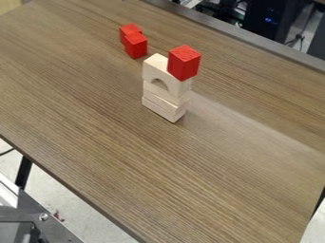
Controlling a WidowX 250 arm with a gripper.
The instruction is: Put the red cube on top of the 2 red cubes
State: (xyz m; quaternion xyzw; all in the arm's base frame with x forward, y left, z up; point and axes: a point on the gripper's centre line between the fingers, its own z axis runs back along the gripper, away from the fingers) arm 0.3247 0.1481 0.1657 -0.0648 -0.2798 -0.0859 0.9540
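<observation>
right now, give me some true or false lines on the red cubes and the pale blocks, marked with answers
1. A red cube sits on the pale stack. True.
2. The arched block is the lowest one in the stack. False: it is the top pale block.
3. The two other red cubes are close together on the table. True.
4. The red cube is already on top of the two others. False: it is apart from them.
5. The arch opens downward. True.
</observation>
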